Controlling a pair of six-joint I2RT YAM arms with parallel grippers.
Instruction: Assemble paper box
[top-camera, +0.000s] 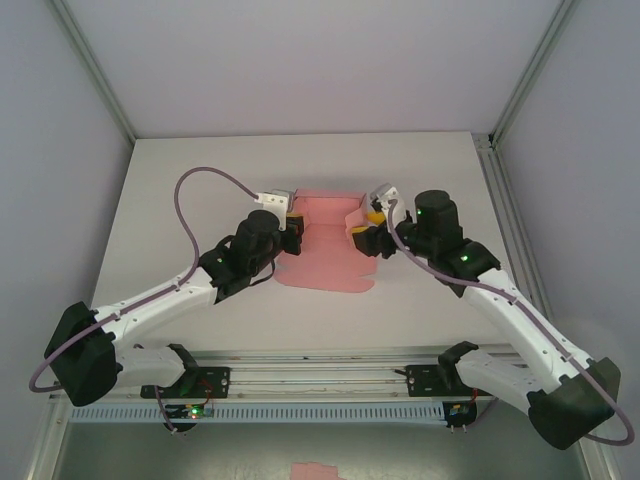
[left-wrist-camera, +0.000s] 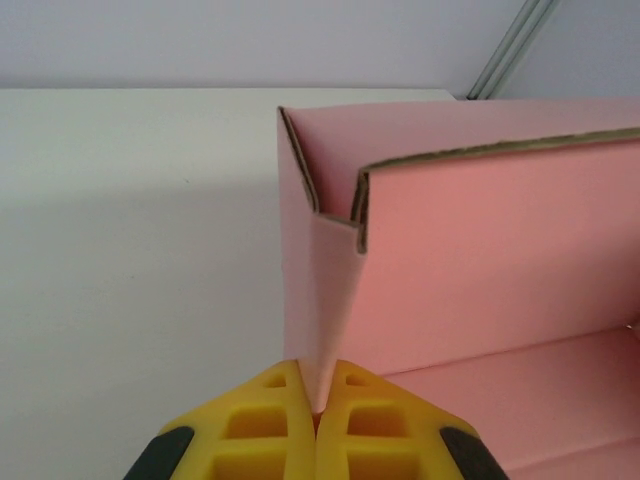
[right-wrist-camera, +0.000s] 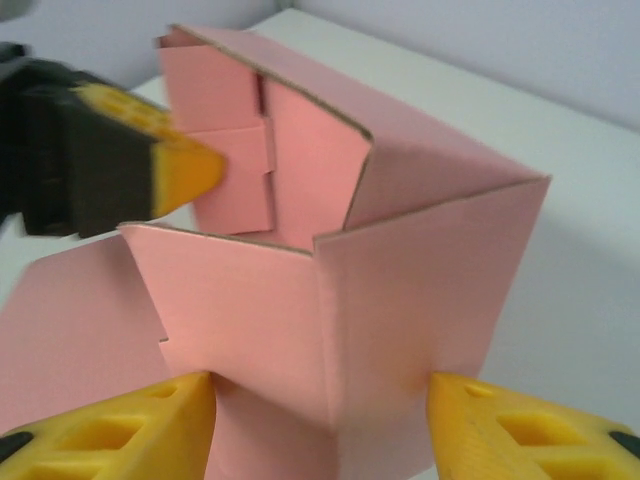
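The left fingers (left-wrist-camera: 265, 425) pinch shut on an end flap of the paper box (top-camera: 325, 250), mid-tabletop (top-camera: 200, 170); its back and side walls stand; the right fingers (right-wrist-camera: 500, 420) stand part open around its raised right corner. Roughly halfway, I judge; the near panel lies flat, unfolded

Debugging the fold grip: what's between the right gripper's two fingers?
Right wrist view: a folded corner of the paper box stands between the fingers of the right gripper, one each side; whether they press it is unclear.
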